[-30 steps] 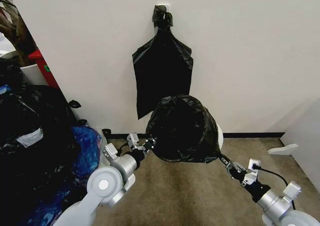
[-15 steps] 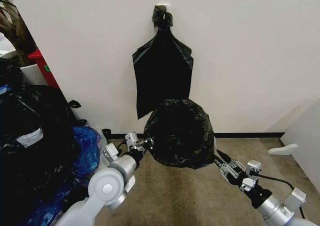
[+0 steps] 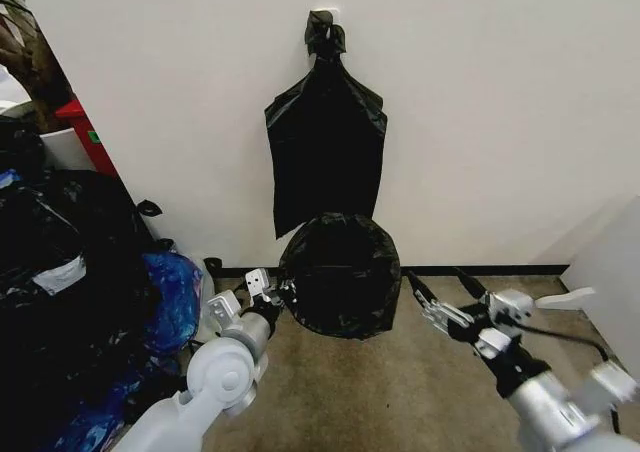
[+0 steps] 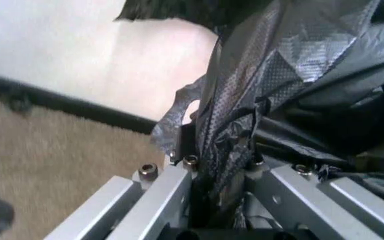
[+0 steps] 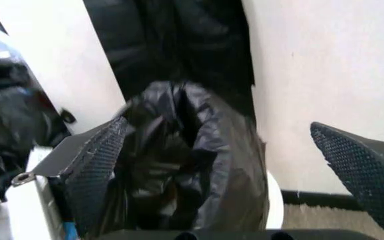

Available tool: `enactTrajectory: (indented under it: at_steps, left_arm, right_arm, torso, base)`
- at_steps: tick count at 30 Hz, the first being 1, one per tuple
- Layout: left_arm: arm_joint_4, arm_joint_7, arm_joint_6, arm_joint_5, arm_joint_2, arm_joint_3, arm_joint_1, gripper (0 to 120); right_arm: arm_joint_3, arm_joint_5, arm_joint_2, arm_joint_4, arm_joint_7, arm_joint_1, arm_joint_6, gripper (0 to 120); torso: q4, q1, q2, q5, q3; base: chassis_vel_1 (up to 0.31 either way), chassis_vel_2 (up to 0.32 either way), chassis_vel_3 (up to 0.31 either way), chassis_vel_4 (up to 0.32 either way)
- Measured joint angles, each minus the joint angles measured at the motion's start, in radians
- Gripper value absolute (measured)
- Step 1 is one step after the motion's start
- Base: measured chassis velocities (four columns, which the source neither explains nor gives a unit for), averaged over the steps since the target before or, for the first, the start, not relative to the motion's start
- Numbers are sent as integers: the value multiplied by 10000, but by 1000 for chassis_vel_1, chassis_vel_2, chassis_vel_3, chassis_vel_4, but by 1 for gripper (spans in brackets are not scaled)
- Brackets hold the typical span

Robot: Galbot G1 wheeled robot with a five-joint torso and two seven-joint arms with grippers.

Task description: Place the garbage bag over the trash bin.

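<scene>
The glossy black garbage bag [image 3: 338, 277] drapes over the trash bin by the wall, its mouth open upward. A sliver of the bin's white wall [image 5: 275, 201] shows beside the film; the rest is hidden. My left gripper [image 3: 276, 291] is at the bag's left edge, shut on a fold of the film [image 4: 227, 150]. My right gripper [image 3: 441, 294] hangs open to the right of the bag, apart from it. In the right wrist view its fingers [image 5: 93, 162] are spread wide with nothing between them, and the bag [image 5: 178, 160] lies beyond.
A flat black bag [image 3: 325, 152] with a knotted top hangs on the wall above the bin. A heap of black bags [image 3: 60, 272] and a blue bag [image 3: 172, 297] crowd the left, with a red box [image 3: 85, 132] behind. A white piece [image 3: 565, 299] lies on the carpet at right.
My right gripper has let go of the bag's rim, opened and lifted clear. The bag has sunk lower and to the left. The left gripper followed it, still shut.
</scene>
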State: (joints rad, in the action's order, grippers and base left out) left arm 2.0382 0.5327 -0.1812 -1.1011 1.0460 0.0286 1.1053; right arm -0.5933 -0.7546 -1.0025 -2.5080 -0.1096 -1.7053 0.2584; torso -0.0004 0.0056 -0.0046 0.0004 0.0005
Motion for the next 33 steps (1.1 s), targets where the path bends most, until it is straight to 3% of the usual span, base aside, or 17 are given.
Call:
enactTrajectory:
  at_steps: [2, 4, 7, 12, 16, 17, 20, 23, 27, 33]
  left_arm:
    - [-65, 34, 1, 231, -10, -220, -156, 1]
    - [-173, 84, -47, 797, -20, -581, -294, 1]
    - [-198, 103, -83, 1423, -32, -856, -220, 1]
    - [-203, 102, -89, 1992, -14, -1047, 59, 1]
    - [-203, 43, -39, 2442, 8, -1158, 220, 1]
    - [-203, 43, -39, 2442, 8, -1158, 220, 1]
    - [-144, -84, 77, 2884, 2, -1190, 340, 1]
    - [-97, -160, 111, 3050, -25, -1176, 423, 1]
    - [24, -478, 289, 3728, -128, -997, 819, 1]
    - [144, -540, 336, 3813, -120, -923, 903, 1]
  right_arm:
    - [535, -16, 289, 0, -643, 483, 337, 94]
    - [2046, -90, 791, 1, -2020, 1559, 878, 85]
    - [3418, -198, 1065, 13, -2788, 2592, 1069, 73]
    - [5050, -790, 1189, 34, -3863, 4032, 1415, 56]
    - [6664, -1739, 846, 509, -5745, 5315, 1713, 40]
    - [6664, -1739, 846, 509, -5745, 5315, 1713, 40]
    - [7408, -2728, 64, 1038, -7592, 6013, 1811, 26]
    - [7556, -2976, -170, 1174, -8063, 6175, 1810, 20]
    - [7947, -3823, -868, 1708, -9307, 6657, 1521, 0]
    - [8197, -3785, -1361, 2879, -9865, 6991, 1286, 0]
  torso:
    - [1, 0, 0, 0, 0]
    - [-3, 1, 0, -2, 0]
    - [-2, 1, 0, -4, 0]
    - [-2, 1, 0, -3, 0]
    - [0, 1, 0, -2, 0]
    - [0, 1, 0, -2, 0]
    - [-3, 1, 0, -2, -1]
    - [-4, 1, 0, -4, -1]
    - [-1, 0, 0, -4, -1]
    - [-4, 0, 0, -4, -1]
  base:
    - [0, 0, 0, 0]
    - [0, 0, 0, 0]
    - [0, 0, 0, 0]
    - [0, 0, 0, 0]
    - [0, 0, 0, 0]
    - [0, 0, 0, 0]
    - [0, 0, 0, 0]
    - [0, 0, 0, 0]
    - [0, 0, 0, 0]
    - [0, 0, 0, 0]
